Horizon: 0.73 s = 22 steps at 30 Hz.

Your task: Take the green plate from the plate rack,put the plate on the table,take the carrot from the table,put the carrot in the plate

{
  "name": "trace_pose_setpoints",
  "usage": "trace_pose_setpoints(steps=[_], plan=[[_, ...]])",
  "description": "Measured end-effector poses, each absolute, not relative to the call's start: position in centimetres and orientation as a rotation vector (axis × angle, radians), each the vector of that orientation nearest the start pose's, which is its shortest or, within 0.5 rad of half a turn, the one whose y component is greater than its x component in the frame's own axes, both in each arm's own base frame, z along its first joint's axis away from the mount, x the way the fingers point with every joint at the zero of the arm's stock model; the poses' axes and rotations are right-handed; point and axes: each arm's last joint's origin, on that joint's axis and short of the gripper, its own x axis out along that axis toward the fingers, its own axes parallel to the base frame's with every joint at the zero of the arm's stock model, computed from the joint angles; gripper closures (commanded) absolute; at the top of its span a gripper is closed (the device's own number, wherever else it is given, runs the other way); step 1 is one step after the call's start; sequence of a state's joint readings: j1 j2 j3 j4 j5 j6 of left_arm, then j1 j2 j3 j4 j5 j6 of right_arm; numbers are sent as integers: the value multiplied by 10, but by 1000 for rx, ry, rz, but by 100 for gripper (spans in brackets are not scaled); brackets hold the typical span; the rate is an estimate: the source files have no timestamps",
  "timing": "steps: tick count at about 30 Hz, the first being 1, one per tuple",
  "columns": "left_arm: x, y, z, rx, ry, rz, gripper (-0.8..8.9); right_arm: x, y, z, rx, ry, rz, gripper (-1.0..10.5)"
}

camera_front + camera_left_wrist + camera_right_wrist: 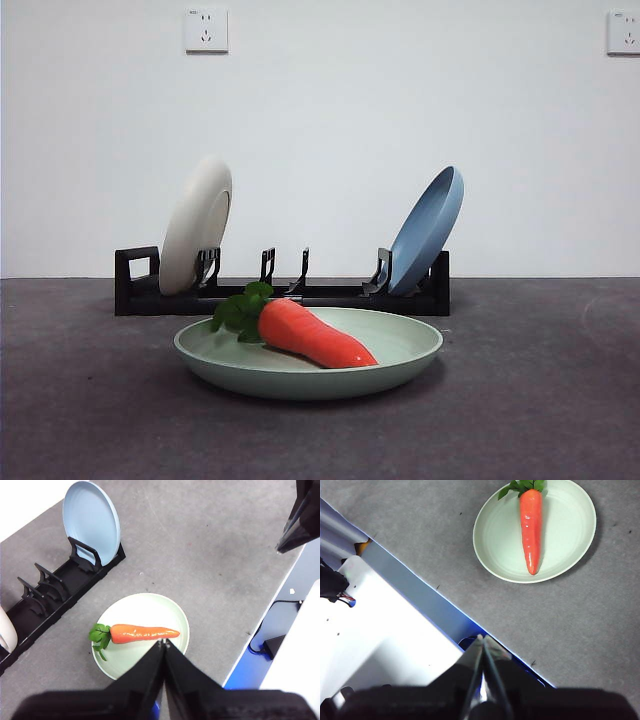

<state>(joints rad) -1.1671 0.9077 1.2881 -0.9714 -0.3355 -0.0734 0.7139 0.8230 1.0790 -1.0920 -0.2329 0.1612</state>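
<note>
The green plate (400, 350) lies flat on the dark grey table (540, 400), in front of the black plate rack (330, 295). The carrot (310, 335) lies inside the plate, its green leaves toward the rack. The plate (172, 615) and carrot (142, 632) also show in the left wrist view, and the plate (565, 540) and carrot (531, 527) in the right wrist view. My left gripper (164, 642) is shut and empty, high above the plate's near rim. My right gripper (482, 639) is shut and empty, high above the table's edge, apart from the plate. Neither arm shows in the front view.
A cream-white plate (195, 225) stands in the rack's left end and a blue plate (428, 230) in its right end; the middle slots hold nothing. The blue plate (92, 522) and rack (55, 590) show in the left wrist view. The other arm's black tip (302, 515) shows there.
</note>
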Motion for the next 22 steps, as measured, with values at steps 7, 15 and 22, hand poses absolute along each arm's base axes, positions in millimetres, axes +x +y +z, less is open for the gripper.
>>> trace_pose_setpoints(steps=[7, 15, 22], plan=[[84, -107, 423, 262, 310, -659, 817, 91, 88, 346, -66, 909, 817, 946], [98, -52, 436, 181, -1, -518, 817, 91, 88, 346, -66, 909, 817, 946], [90, -18, 393, 180, -212, -231, 817, 91, 88, 346, -66, 909, 817, 946]])
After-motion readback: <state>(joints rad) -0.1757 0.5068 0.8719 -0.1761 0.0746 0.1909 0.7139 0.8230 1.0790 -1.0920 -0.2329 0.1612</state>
